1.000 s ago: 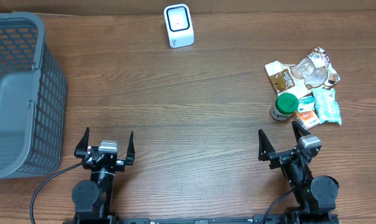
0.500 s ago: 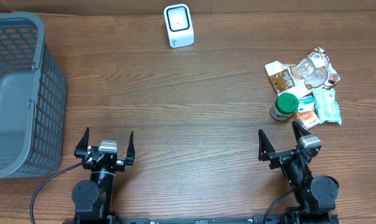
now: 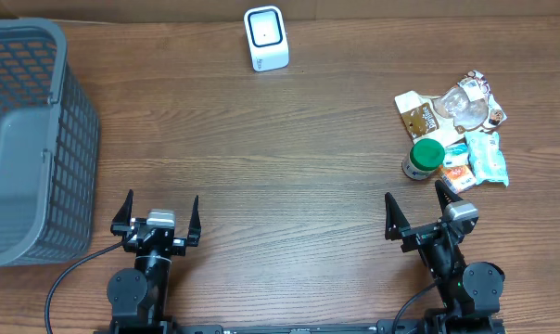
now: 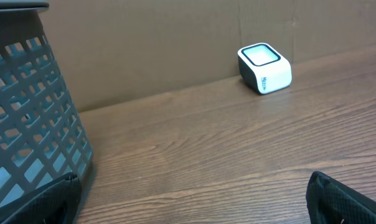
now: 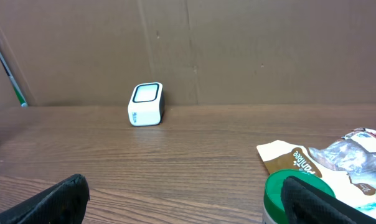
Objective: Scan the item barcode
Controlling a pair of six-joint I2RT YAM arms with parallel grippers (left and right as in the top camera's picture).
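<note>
Standing at the bottom of the frame, the left gripper (image 3: 160, 206) and right gripper (image 3: 414, 195) are both wide open and empty. The items lie heaped at centre right of the surface (image 3: 289, 158) — the jar (image 3: 425, 158) nearest, upright, green-lidded. It looks rigid, light, probably smooth; a hold across its body below the lid seems safest. The packets (image 3: 484, 156) beside it look crinkly and slippery.
</note>
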